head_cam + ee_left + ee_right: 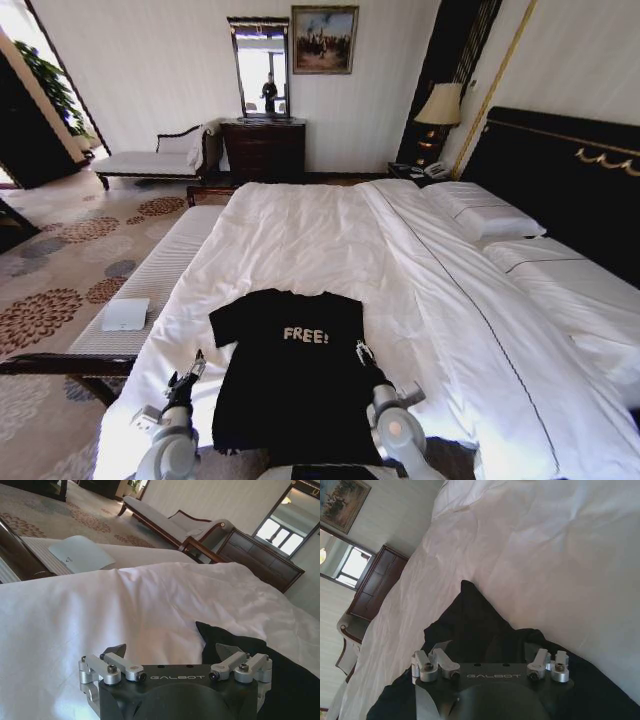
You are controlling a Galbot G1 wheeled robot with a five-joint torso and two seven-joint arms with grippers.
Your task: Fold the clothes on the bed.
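Observation:
The clothes are one black T-shirt point(292, 375) with white "FREE!" lettering, lying flat and face up on the white duvet of the bed point(300, 230), close to the near edge. My left gripper point(192, 368) is open over the duvet just left of the shirt's body. In the left wrist view the left gripper point(172, 649) hovers above white cloth, with the shirt's sleeve point(250, 647) beside one finger. My right gripper point(361, 351) is open at the shirt's right edge. The right wrist view has the right gripper point(486, 646) low over the shirt point(475, 622), nothing between its fingers.
A striped bench point(150, 280) with a white flat object point(125, 314) runs along the bed's left end. Pillows point(485, 215) and a dark headboard point(560, 170) lie to the right. A chaise point(155, 160), dresser point(262, 148) and lamp point(441, 105) stand at the far wall.

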